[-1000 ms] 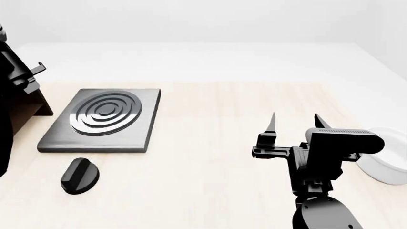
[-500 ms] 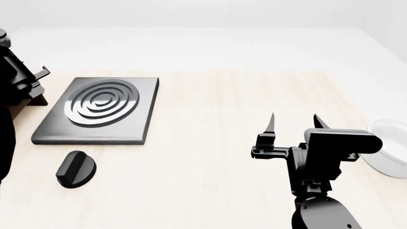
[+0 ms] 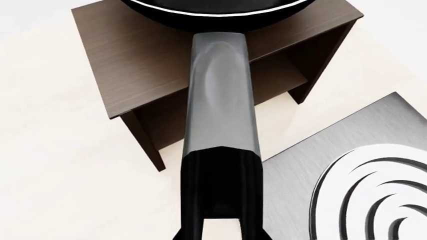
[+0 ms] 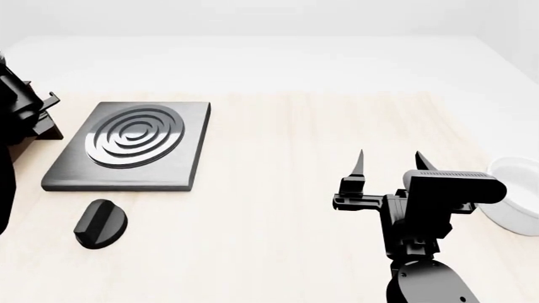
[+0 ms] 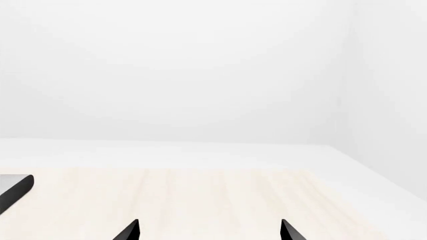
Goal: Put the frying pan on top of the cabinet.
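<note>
In the left wrist view the frying pan (image 3: 213,12) is glossy black with a thin pale rim, and its long handle (image 3: 219,105) runs straight back to my left gripper (image 3: 220,226), which is shut on it. The pan's bowl is over the top of the dark brown cabinet (image 3: 133,60); I cannot tell if it touches. The cabinet's open side faces the burner plate. In the head view only a sliver of the cabinet (image 4: 49,132) shows behind my left arm (image 4: 21,107), and the pan is hidden. My right gripper (image 4: 389,161) is open and empty over the table (image 5: 209,230).
A flat grey burner plate (image 4: 130,145) with concentric rings lies right of the cabinet and shows in the left wrist view (image 3: 360,185). A small black knob (image 4: 101,223) lies in front of it. A white bowl (image 4: 515,202) sits at the right edge.
The head view has shifted, so less of the cabinet shows. My left arm has moved a little further left. The right arm has not moved.
</note>
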Controlling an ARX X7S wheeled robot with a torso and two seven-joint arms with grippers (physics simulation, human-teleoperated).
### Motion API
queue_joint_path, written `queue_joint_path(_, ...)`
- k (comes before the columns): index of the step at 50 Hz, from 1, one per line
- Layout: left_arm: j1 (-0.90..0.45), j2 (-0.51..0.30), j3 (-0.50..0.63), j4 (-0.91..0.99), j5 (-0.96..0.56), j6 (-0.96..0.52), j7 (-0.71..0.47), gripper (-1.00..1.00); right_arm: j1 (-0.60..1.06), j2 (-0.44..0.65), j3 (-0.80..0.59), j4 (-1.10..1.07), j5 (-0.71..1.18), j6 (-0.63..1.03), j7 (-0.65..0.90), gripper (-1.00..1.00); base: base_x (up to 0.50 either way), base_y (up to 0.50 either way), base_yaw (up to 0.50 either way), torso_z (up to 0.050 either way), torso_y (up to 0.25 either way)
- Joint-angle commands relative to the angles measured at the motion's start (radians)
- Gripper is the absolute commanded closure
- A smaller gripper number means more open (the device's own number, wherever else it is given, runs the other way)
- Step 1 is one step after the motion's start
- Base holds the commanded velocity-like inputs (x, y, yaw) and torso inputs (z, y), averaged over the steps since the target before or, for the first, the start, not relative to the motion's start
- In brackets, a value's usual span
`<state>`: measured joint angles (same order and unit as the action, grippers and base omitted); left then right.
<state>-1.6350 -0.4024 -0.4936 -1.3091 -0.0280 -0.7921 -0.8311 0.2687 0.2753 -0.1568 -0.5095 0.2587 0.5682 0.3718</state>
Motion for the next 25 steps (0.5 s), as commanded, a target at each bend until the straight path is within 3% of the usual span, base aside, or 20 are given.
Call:
queue_joint_path(1,-0.020,-0.004,0.080,0.000,0.031,-0.002,-0.012,-1.00,0.001,0.003,-0.004,0.001,0.004,-0.001,0.004,-1.00,0.00,0.00,0.00,0.000,0.000)
queue_joint_path(12,-0.025,-0.005,0.096,0.000,0.030,0.011,0.005,-1.00,0.004,0.005,-0.008,0.006,0.006,-0.003,0.007,-1.00,0.00,0.00,0.00,0.000,0.000)
queue_joint_path(16,-0.031,0.001,0.139,0.000,0.039,0.044,0.065,-1.00,0.005,0.006,-0.012,0.007,0.006,-0.004,0.008,-1.00,0.00,0.00,0.00,0.000,0.000)
queue_joint_path(25,-0.038,0.002,0.144,0.000,0.030,0.061,0.087,-1.00,0.004,0.008,-0.014,0.006,0.009,-0.005,0.011,-1.00,0.00,0.00,0.00,0.000,0.250)
